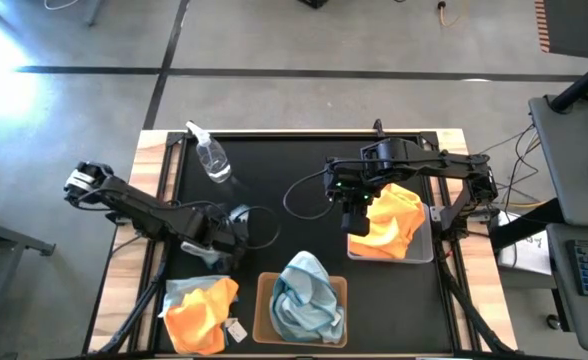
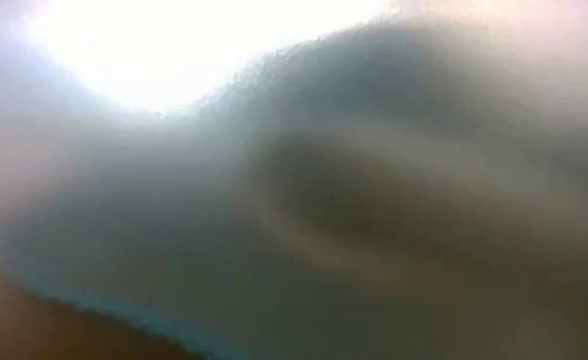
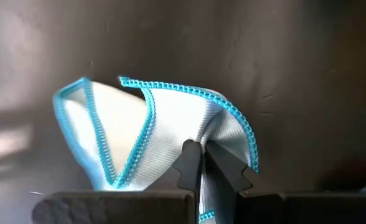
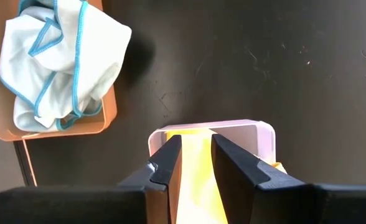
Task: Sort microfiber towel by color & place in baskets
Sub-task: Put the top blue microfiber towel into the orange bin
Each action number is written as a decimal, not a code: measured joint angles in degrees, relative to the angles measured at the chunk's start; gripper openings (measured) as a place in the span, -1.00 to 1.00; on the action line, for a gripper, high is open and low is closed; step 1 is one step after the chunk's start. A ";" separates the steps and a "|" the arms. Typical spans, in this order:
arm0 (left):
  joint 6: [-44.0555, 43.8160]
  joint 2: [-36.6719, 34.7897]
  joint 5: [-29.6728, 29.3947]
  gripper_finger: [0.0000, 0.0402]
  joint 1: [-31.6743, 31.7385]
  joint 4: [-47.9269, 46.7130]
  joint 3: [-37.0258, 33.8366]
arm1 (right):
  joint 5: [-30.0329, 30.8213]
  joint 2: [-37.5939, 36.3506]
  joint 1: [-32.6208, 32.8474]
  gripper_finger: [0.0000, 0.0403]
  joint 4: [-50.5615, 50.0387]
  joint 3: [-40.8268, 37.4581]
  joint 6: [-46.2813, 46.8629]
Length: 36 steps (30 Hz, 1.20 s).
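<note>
Black matting covers the table (image 1: pixel 274 160), where we see the left gripper (image 3: pixel 203 163) with its fingers pinched together on a fold of a pale blue cloth (image 3: pixel 164 137) with a turquoise hem, just above the leftover pile of orange and blue cloths (image 1: pixel 200 310). Our right gripper (image 4: pixel 195 163) hangs over the light grey tray (image 4: pixel 245 130), fingers slightly apart, an orange cloth (image 4: pixel 198 177) lying between them. The tan-brown tray (image 1: pixel 264 310) holds bunched blue cloths (image 1: pixel 306 300). A spray bottle (image 1: pixel 210 155) lies well apart.
</note>
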 joint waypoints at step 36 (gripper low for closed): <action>5.53 2.52 -0.30 -0.99 -2.12 -21.35 65.82 | 0.21 -7.80 6.05 -0.66 17.81 -0.03 0.38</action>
